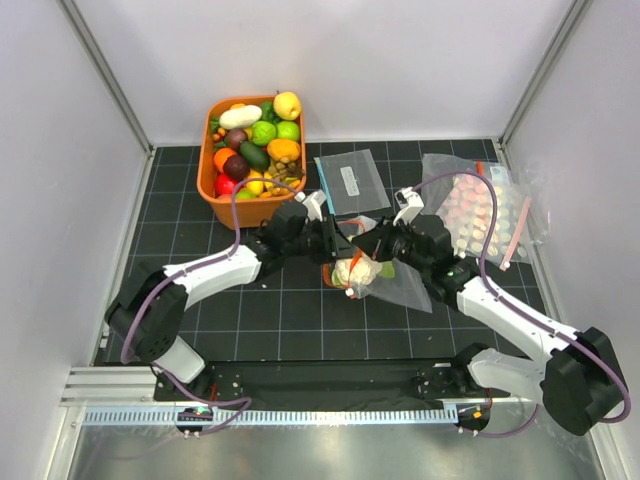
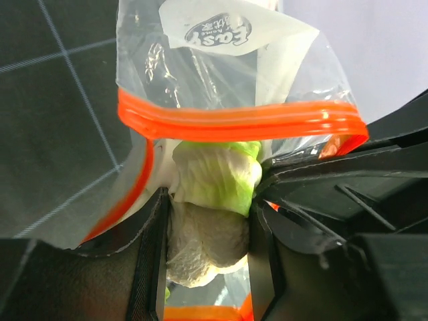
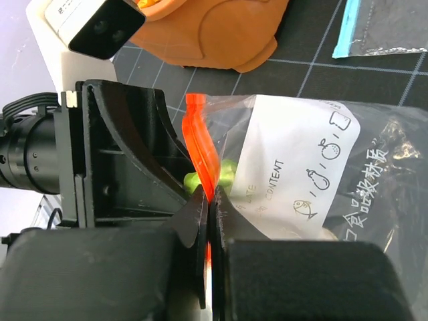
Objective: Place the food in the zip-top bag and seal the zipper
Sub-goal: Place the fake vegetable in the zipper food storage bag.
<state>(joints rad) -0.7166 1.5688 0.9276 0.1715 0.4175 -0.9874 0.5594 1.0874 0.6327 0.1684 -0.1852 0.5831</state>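
A white-and-green cauliflower is pinched between the two fingers of my left gripper, right at the mouth of the zip-top bag. The orange-red zipper arches over the cauliflower, with the mouth held apart. From above, the cauliflower sits at the bag's opening between both grippers. My right gripper is shut on the zipper strip at one end of the mouth. A green part of the cauliflower shows just behind that strip. The bag's body lies toward the right.
An orange basket of toy fruits and vegetables stands at the back left. A flat clear bag with a blue edge lies behind the grippers. A larger bag of pink discs lies at the back right.
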